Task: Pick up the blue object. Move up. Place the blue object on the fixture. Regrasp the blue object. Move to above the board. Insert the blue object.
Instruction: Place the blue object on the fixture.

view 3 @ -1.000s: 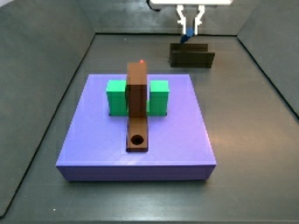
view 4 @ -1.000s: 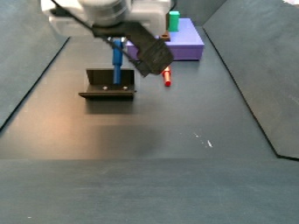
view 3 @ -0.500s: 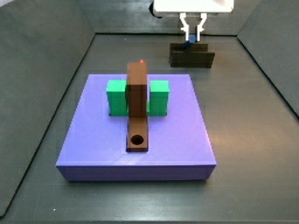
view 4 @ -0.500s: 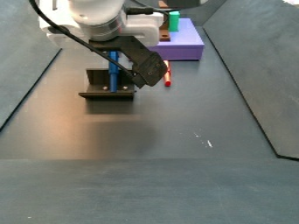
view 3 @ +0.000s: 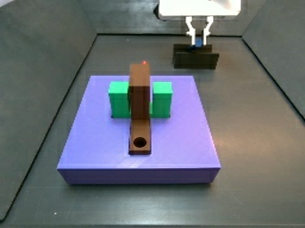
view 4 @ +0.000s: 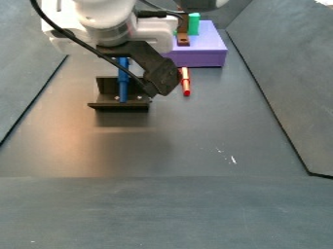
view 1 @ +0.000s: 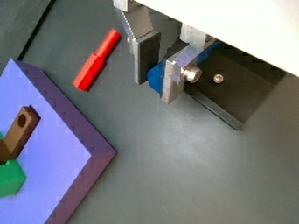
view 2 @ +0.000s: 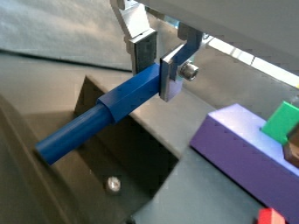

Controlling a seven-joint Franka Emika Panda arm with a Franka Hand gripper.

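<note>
The blue object (view 2: 100, 116) is a slim blue bar that is held at a slant, its lower end down in the slot of the dark fixture (view 2: 112, 171). My gripper (view 2: 159, 68) is shut on the bar's upper end, with a silver finger on each side. In both side views the gripper (view 3: 197, 37) (view 4: 125, 64) hangs directly over the fixture (view 3: 197, 59) (view 4: 120, 103), and the blue object (view 4: 125, 84) shows below the fingers. The board (view 3: 141, 138) is a lavender-blue slab that bears a green block (view 3: 119, 98) and a brown bar (view 3: 141, 107) with a round hole.
A short red piece (view 1: 97, 59) (view 4: 185, 82) lies on the dark floor between the fixture and the board (view 4: 204, 51). Grey walls close in the work area on both sides.
The gripper has come down over the fixture, mostly between the two earlier moments, and the blue bar now reaches into the slot. Board and red piece have not moved.
</note>
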